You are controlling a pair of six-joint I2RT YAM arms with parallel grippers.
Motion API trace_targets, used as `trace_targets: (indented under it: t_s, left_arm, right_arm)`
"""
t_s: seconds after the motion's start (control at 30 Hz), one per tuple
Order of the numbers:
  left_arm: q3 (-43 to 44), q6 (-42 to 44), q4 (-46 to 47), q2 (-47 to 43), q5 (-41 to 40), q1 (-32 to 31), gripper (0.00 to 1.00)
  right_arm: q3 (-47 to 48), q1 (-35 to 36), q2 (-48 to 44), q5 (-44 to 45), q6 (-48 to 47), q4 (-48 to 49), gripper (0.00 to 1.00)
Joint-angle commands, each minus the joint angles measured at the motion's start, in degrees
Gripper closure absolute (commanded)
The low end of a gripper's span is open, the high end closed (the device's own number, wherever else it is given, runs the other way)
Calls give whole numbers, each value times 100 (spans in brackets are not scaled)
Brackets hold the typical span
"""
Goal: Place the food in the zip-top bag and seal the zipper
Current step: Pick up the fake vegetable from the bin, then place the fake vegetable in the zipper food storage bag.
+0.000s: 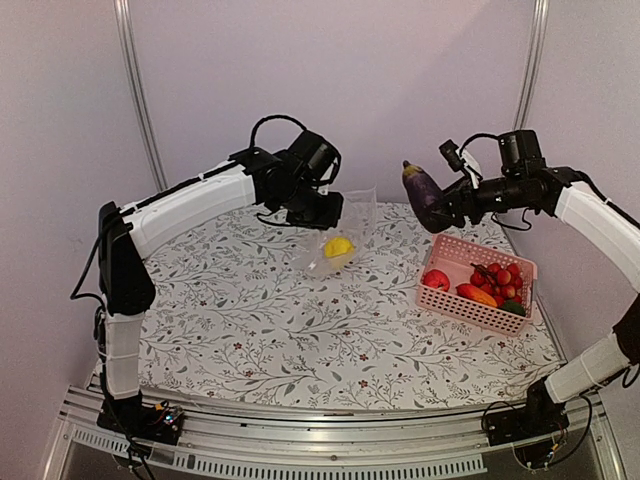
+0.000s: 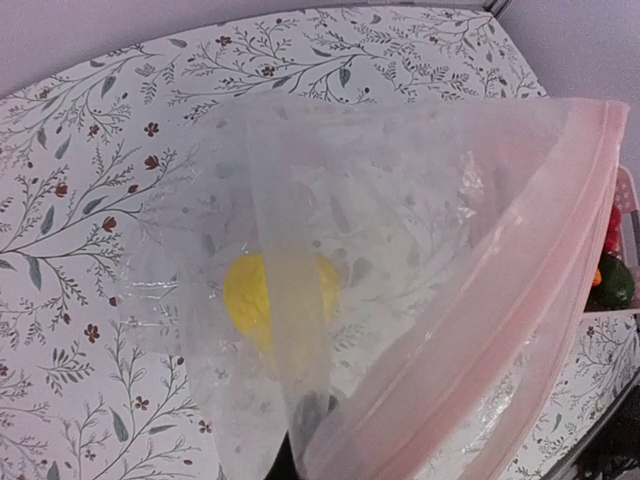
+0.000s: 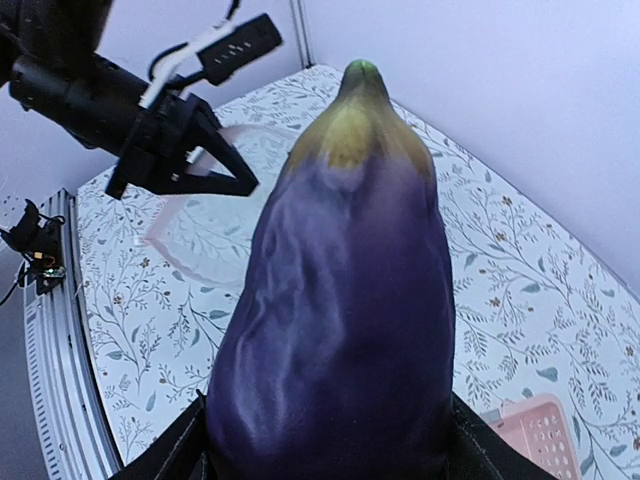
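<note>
Got two arms over a table (image 1: 250, 320) covered in a leafy floral print. Left tool (image 1: 322, 212) pinched closed on the top edge of the zip-top bag (image 1: 352, 222), holding it up with the bottom sagging down to the table near the back middle. Thin, clear, crinkly plastic, mouth gaping toward the right arm, with the zipper (image 2: 520, 300) running as a flat whitish-pink band along that edge. Exactly one item inside: a smooth round yellow lemon (image 1: 338, 247) down at the bottom. Right tool (image 1: 442, 208) clamped tight around the fat end of one glossy dark purple eggplant (image 1: 420, 185), yellow-green stem tip pointing up, held in the air between bag and basket, touching neither. Off to the right, one pink plastic lattice basket (image 1: 465, 308) with one round red tomato (image 1: 435, 280), a bunch of small red balls (image 1: 505, 278) (too tiny to count), one orange-red piece (image 1: 478, 295) and one dark green avocado (image 1: 515, 308).
</note>
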Motion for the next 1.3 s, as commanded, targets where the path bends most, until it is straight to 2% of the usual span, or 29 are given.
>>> trace_targets:
  t_s: [0.0, 0.23, 0.37, 0.63, 0.9, 1.0, 1.1, 1.13, 1.27]
  left_arm:
    - [-20, -178, 330, -21, 342, 74, 100]
    - [-39, -421, 765, -214, 934, 74, 100]
    - [-111, -589, 1074, -397, 1248, 75, 100]
    - [-503, -849, 1764, -840, 1815, 74, 100]
    - [-816, -1019, 2178, -1052, 2149, 83, 100]
    - [-949, -1086, 2292, -1111, 2136, 99, 100]
    - [-1107, -1163, 2376, -1175, 2098, 137, 100]
    - [-1155, -1183, 2400, -1187, 2097, 158, 100]
    - [-1376, -1264, 2503, -1207, 2142, 258, 100]
  right_arm:
    - [39, 509, -240, -713, 246, 870, 63]
    - [811, 1060, 213, -1134, 765, 1202, 62]
    - [1092, 1143, 494, -1204, 929, 1550, 57]
    - [922, 1154, 812, -1160, 1279, 2412, 56]
    - [313, 1180, 883, -873, 1296, 2875, 38]
    - [245, 1181, 817, -631, 1146, 2734, 22]
    - [327, 1182, 726, -547, 946, 2428, 12]
    - [383, 1181, 709, -540, 900, 2300, 4]
    - [645, 1181, 664, -614, 691, 1697, 1]
